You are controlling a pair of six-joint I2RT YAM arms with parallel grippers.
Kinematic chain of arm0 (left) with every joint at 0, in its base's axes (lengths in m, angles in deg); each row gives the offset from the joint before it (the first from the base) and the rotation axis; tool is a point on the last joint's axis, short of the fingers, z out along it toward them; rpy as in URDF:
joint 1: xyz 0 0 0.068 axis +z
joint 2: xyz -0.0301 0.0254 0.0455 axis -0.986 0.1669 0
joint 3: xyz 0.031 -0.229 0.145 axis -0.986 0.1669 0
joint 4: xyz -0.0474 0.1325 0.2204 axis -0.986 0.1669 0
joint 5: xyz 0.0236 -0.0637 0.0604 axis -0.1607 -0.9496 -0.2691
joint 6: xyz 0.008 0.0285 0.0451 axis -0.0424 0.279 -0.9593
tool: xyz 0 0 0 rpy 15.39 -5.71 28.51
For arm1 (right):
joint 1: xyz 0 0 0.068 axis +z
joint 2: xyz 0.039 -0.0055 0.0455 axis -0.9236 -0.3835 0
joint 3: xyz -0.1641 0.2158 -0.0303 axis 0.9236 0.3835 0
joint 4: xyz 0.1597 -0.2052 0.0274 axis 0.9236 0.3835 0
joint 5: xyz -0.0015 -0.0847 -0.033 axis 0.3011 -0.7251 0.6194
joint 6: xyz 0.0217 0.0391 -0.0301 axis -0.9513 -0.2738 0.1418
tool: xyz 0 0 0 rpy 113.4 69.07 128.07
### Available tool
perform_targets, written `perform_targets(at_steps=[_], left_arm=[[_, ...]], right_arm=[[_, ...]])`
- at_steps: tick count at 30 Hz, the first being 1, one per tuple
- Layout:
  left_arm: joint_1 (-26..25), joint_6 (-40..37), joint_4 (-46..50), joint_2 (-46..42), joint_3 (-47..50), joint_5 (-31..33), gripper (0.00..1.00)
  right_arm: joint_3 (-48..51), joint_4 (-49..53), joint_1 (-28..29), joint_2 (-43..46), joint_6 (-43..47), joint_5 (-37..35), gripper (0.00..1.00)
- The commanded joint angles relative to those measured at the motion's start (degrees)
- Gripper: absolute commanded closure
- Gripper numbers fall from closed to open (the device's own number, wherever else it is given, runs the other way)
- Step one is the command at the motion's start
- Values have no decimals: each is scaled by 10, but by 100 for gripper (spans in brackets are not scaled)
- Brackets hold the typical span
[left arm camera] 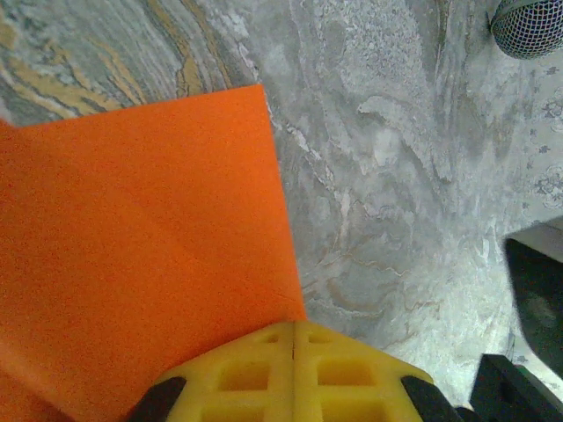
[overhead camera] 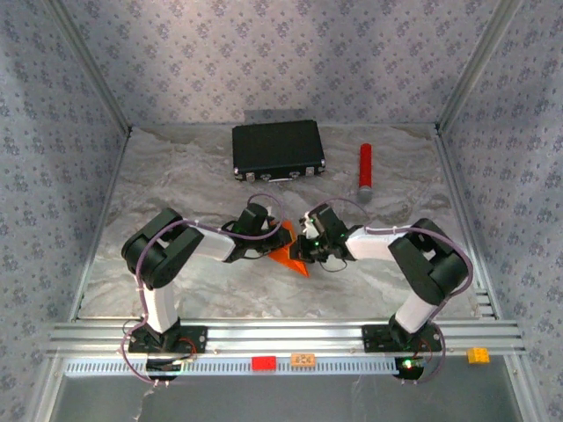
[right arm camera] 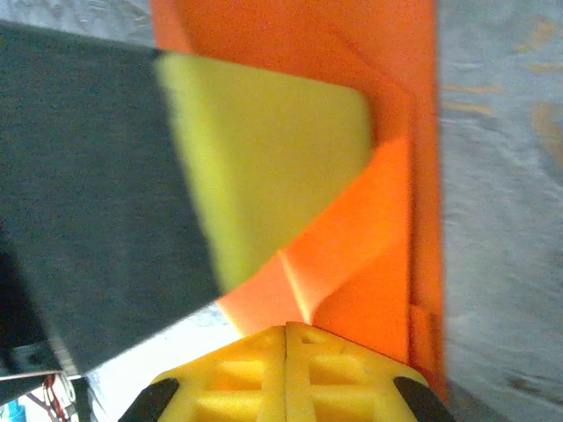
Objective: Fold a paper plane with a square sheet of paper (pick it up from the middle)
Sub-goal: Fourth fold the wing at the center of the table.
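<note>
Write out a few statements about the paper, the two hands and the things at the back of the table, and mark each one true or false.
1. The left hand and the right hand are both shut on the orange paper. True.
2. The orange paper is a flat, uncreased square. False: the right wrist view shows folded flaps and creases.
3. The red cylinder lies to the right of the black case, apart from it. True.
4. The black case stands open. False: its lid is shut.
</note>
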Motion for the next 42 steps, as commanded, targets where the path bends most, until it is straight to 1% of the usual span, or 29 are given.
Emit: perform_targets(at_steps=[1,6,9,13,16,19,23,26,30,34,42], left_arm=[[6,-10,42,20,10,19,97],[9,-16,42,18,1,9,96],[10,-25,47,1,-9,2,95],[8,-48,84,-35,-28,1,93],[5,-57,112,-61,-31,8,93],[-1,-53,122,-69,-25,10,94],[-14,-33,117,-56,-22,-5,96],[-26,-20,108,-41,-18,-2,96],[-28,-4,105,-9,-17,6,97],[-23,-3,112,2,-13,27,97],[7,-28,136,-3,-20,25,97]], right_arm=[[36,-6,-6,-9,-2,-7,93],[93,-67,-9,-16,-37,8,94],[97,-70,-10,-15,-39,6,96],[96,-69,-12,-15,-39,5,98],[96,-67,-12,-16,-39,4,98],[95,-66,-12,-15,-39,4,99],[95,-65,-12,-15,-40,2,99],[96,-65,-11,-14,-41,1,99],[97,-64,-11,-13,-40,1,99],[99,-54,-11,-10,-36,-3,100],[109,-42,-12,-4,-27,-12,100]])
